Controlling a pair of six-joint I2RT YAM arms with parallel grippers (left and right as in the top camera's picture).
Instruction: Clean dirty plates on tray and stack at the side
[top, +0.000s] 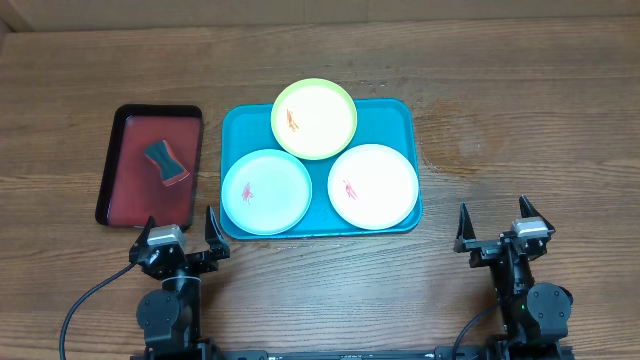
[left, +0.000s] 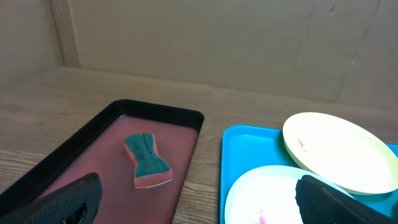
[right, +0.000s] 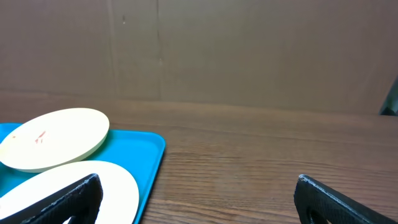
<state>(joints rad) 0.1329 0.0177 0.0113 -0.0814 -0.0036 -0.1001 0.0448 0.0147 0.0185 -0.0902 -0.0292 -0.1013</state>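
I see my left gripper (top: 181, 230) and right gripper (top: 494, 222) both spread wide, holding nothing, touching nothing, short of the tray (top: 395, 118).

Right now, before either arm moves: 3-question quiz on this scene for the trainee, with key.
1. Count: on the turquoise tray are the yellow-green plate, mint plate and white plate. How many carry red-orange smears?
2. True or false: the yellow-green plate lies fully inside the turquoise tray's rim.
3. Pick one: the sponge lies A) on the dark-red tray; B) on the turquoise tray; C) under the white plate.

Key:
1. Three.
2. False: it overhangs the far rim.
3. A. The left gripper and right gripper are open and hold nothing.
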